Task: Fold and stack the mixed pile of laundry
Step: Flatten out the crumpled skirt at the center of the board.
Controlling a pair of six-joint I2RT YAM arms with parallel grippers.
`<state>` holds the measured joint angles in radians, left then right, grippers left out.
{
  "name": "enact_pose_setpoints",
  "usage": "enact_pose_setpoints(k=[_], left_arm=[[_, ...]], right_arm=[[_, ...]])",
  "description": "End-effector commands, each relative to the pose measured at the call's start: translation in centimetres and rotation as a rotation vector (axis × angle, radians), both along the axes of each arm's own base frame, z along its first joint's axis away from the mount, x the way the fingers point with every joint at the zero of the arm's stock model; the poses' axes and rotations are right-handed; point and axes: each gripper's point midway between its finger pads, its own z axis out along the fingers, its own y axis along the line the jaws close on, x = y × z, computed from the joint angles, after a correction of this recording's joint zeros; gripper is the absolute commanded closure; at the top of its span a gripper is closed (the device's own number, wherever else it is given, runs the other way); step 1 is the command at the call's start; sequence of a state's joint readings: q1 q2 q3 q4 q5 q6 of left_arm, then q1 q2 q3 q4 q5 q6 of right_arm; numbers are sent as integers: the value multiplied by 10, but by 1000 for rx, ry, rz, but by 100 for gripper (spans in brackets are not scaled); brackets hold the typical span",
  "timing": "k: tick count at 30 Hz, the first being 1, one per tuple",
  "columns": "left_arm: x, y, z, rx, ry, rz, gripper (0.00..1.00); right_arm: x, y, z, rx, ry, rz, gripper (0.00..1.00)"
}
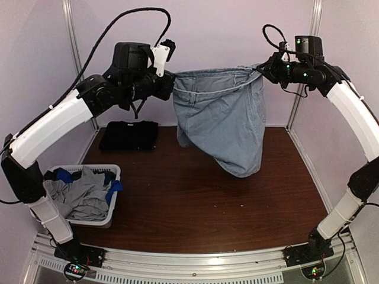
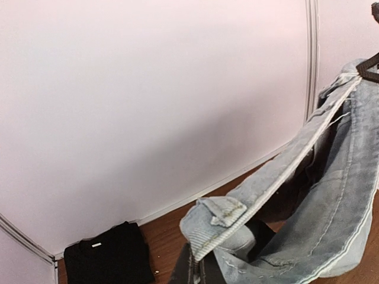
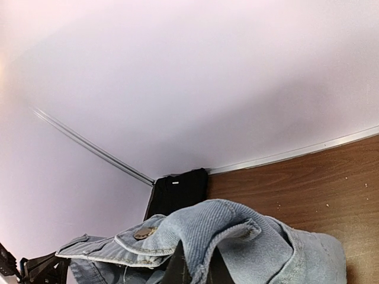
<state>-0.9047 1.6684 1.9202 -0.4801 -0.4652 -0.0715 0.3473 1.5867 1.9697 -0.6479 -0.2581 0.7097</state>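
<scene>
The folded black shirt (image 1: 129, 135) at the table's (image 1: 195, 201) far left bears a white neck tag (image 2: 96, 244), too small to read. The light-blue denim garment (image 1: 222, 124), with a belt-looped waistband and a metal button (image 3: 141, 234), hangs above the table, stretched between the left gripper (image 1: 170, 83) and the right gripper (image 1: 260, 68), each clamped on one waistband end

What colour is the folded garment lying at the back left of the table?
The folded garment is black, clearest in the top external view.
</scene>
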Motion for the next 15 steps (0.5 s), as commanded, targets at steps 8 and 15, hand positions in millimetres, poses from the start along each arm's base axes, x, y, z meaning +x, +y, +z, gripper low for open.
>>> enact_pose_setpoints(k=[8,15], left_arm=[[82,44,35,-117,-94,118,100],[-1,27,-62,19,95,-222,100]], right_arm=[[80,12,47,94,-146,168,100],[10,43,-52,-171,38,389,97]])
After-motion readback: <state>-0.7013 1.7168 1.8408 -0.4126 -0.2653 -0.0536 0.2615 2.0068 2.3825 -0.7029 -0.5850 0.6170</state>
